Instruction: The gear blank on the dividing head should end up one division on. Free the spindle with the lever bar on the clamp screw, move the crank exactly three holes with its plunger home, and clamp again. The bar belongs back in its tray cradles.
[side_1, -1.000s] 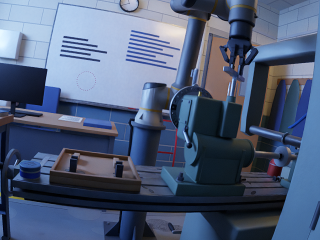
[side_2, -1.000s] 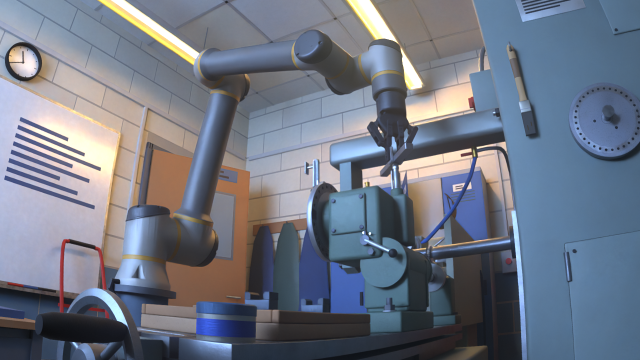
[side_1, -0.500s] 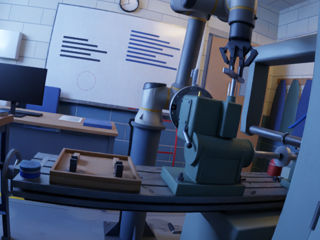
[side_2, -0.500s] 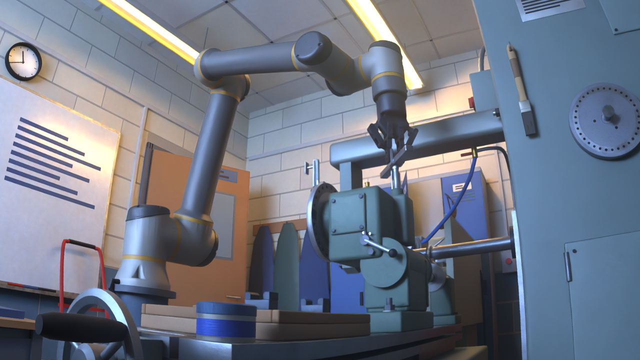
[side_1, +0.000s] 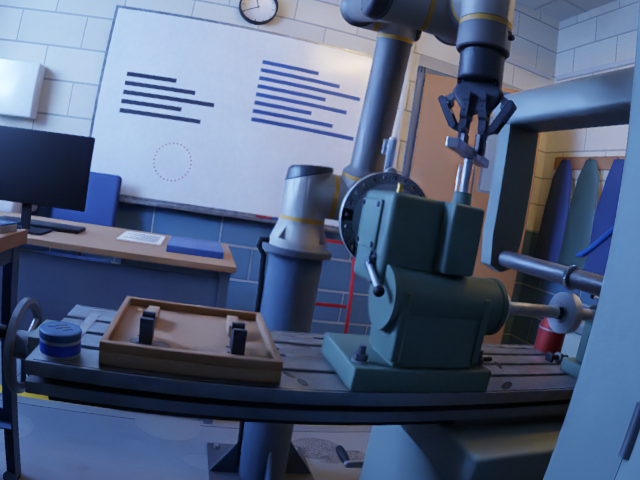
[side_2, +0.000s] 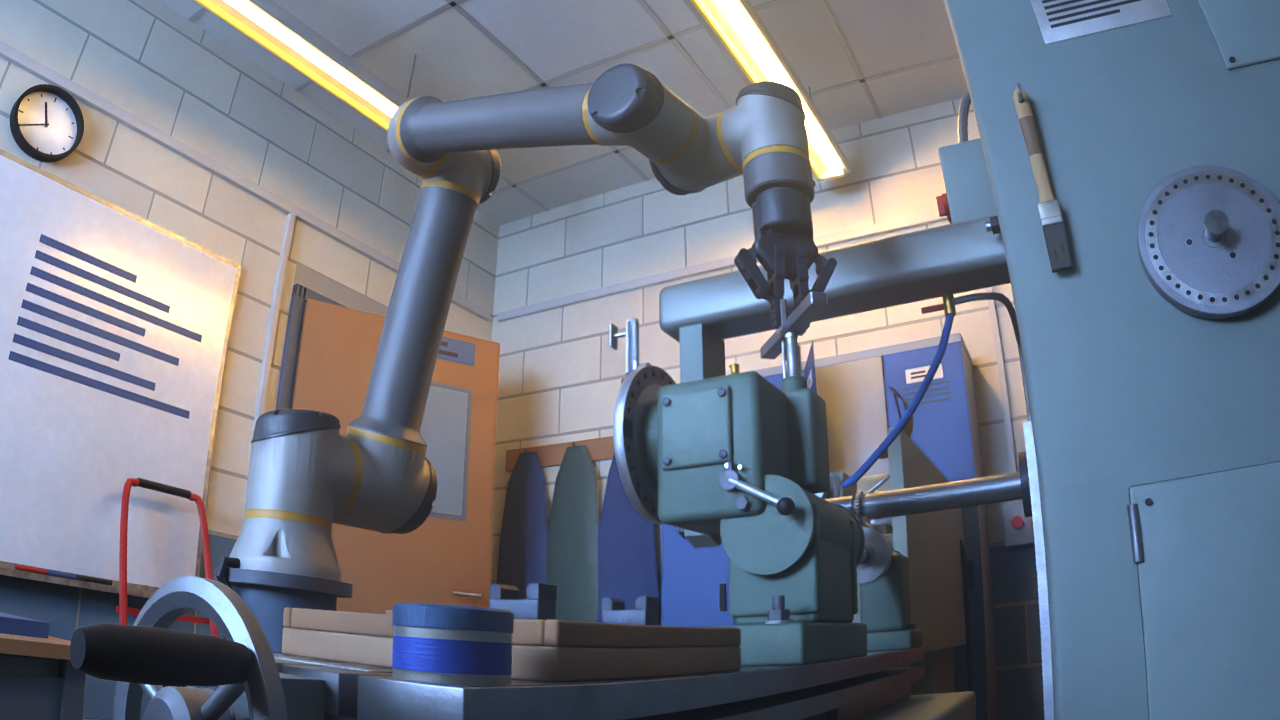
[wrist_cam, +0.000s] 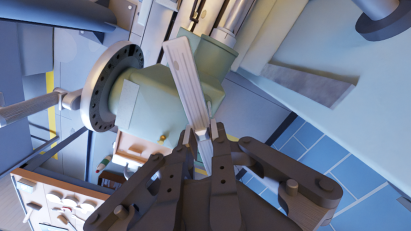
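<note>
The lever bar (wrist_cam: 188, 83) is held just above the clamp screw (side_1: 465, 178) that rises from the green dividing head (side_1: 421, 281). The flat, ribbed, light-grey bar (side_1: 467, 150) is gripped near its middle by my closed gripper (wrist_cam: 202, 134), which hangs straight down above the head (side_2: 786, 300). The index plate (wrist_cam: 107, 86) with its ring of holes faces away from the spindle, and the crank (side_1: 373, 271) is on the plate, pointing up. The gear blank (side_1: 567, 311) sits on the arbor to the right. The wooden tray (side_1: 190, 338) with two dark cradles lies empty on the table's left.
The mill's column (side_2: 1137, 358) and overarm (side_1: 563, 106) stand close to the right of my gripper. A blue tin (side_1: 60, 339) sits left of the tray near a handwheel (side_1: 20, 336). My own base (side_1: 294, 268) stands behind the table.
</note>
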